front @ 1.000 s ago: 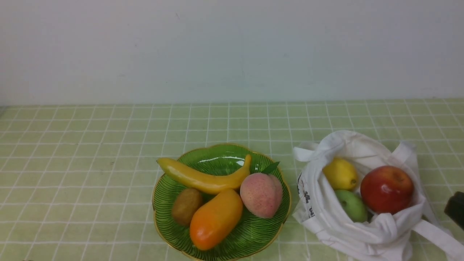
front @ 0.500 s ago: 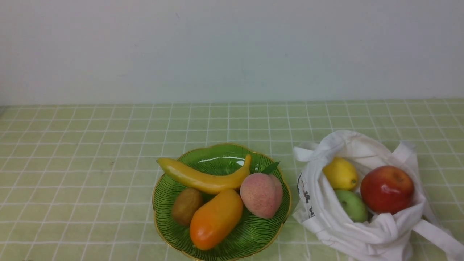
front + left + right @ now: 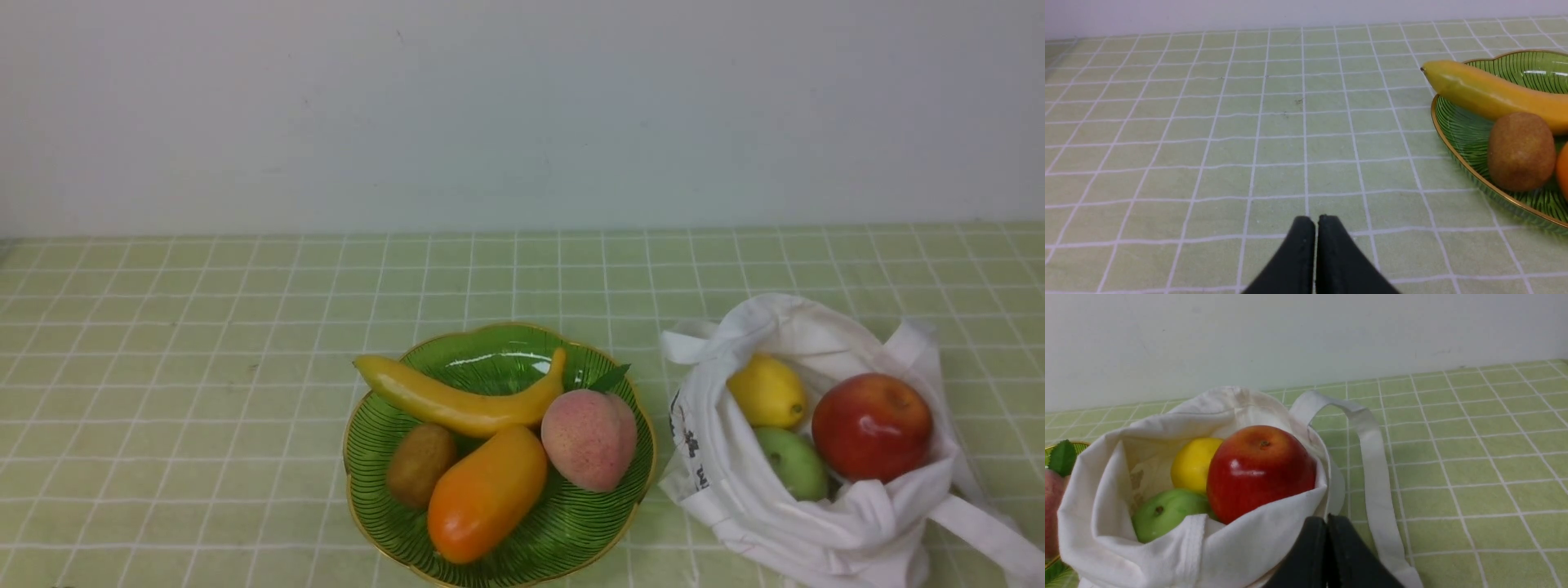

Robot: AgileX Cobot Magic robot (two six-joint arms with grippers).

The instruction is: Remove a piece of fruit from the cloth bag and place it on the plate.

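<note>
I saw the kiwi (image 3: 420, 465) lying in the green glass plate (image 3: 588, 535), toward the lower middle of the front view, beside the mango (image 3: 487, 494) and just below the banana (image 3: 457, 402). The banana arched across the plate's upper part, one end over the gold-edged rim, and the pink peach (image 3: 588, 439) with its green leaf (image 3: 610, 377) sat at the plate's right side. In the lower right of that frame, the white cloth bag (image 3: 739, 490) stood open, holding the yellow lemon (image 3: 767, 391), a green fruit (image 3: 792, 464) and the red apple (image 3: 872, 426). Through the wrist cameras, I had my left gripper (image 3: 1316, 220) with its jaws pressed together, nothing between them, and my right gripper (image 3: 1327, 520) closed and empty near the bag. The checked tablecloth (image 3: 204, 367) spread beneath everything, up to a pale wall (image 3: 522, 114).
</note>
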